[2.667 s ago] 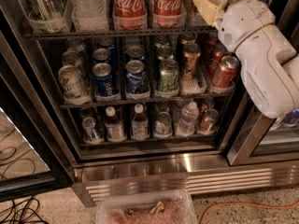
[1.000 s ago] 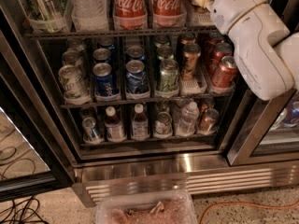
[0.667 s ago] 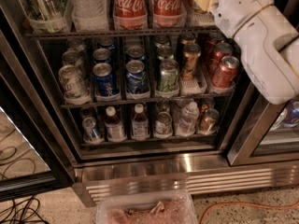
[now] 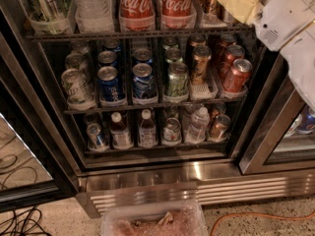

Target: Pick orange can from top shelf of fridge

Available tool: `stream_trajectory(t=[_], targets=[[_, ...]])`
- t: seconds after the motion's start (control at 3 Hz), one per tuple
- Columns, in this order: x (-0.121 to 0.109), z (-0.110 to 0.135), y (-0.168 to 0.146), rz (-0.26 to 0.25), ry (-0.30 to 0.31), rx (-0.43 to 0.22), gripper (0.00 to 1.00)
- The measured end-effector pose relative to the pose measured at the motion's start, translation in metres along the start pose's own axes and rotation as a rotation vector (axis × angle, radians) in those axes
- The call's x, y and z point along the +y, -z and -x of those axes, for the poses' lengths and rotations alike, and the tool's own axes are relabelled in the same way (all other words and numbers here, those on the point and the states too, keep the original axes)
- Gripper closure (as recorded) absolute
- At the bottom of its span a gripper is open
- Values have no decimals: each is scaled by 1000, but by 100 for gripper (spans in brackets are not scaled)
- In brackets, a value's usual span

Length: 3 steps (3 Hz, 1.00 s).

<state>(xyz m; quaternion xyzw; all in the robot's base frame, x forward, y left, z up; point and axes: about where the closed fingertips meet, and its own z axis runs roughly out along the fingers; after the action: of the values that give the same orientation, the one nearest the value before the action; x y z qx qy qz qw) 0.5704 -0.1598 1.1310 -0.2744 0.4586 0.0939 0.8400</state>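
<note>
One relation governs what we judge to be the coming grasp: the shiny orange-copper drink can (image 4: pixel 205 0) stands upright, long axis vertical, just to the camera-left of the cream-coloured gripper (image 4: pixel 232 4) on the white arm. They are so close that we cannot say whether they touch. Both are at the upper right of the view, at the right end of the dark wire top shelf (image 4: pixel 98 35) of the stainless-steel-framed drinks fridge (image 4: pixel 197 173). We see only the can's lower body; its lid is cut off by the frame edge. Whether the gripper is spread or closed we cannot tell. Left of the can stand two red containers (image 4: pixel 137 4) bearing the white script "Coca-Cola". On the rack below, blue cans (image 4: pixel 109 80) and a green can (image 4: pixel 176 80) carry labels we cannot read.
</note>
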Motion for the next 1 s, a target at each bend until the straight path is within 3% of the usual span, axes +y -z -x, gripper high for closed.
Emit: stream_trajectory(t=[0.33,0.67,1.0], targets=[[20,30,-9,137,56,-23,100],[54,51,-22,357,125,-26,100],[56,28,-3,431,123,37,100]])
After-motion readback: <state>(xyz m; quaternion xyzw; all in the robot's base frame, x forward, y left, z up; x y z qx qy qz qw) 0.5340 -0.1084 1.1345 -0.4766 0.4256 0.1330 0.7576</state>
